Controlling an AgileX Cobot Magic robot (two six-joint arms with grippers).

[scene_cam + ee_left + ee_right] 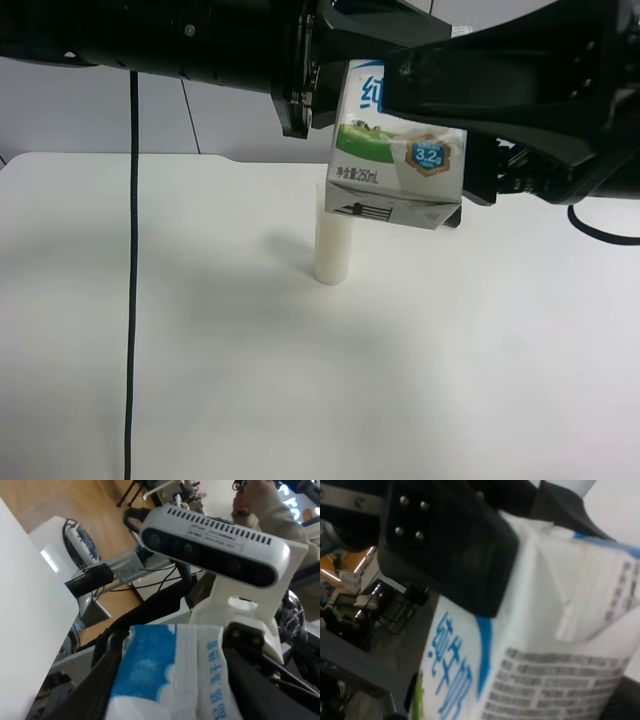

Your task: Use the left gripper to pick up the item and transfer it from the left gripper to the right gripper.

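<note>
The item, a white milk carton (395, 165) with blue and green print, hangs tilted in the air above the table. The left gripper (340, 75), on the arm at the exterior high view's left, is shut on the carton's top. In the left wrist view the carton (155, 675) sits between that gripper's dark fingers (97, 680). The right gripper (440, 100) reaches in from the view's right with one long finger (480, 75) across the carton's front face. The carton (545, 650) fills the right wrist view. Whether the right jaws press on it does not show.
A tall white cylinder (332, 250) stands on the white table (200, 350) just below and behind the carton. A thin black cable (131, 280) hangs down at the left. The right arm's white wrist camera (215, 545) faces the left wrist view closely.
</note>
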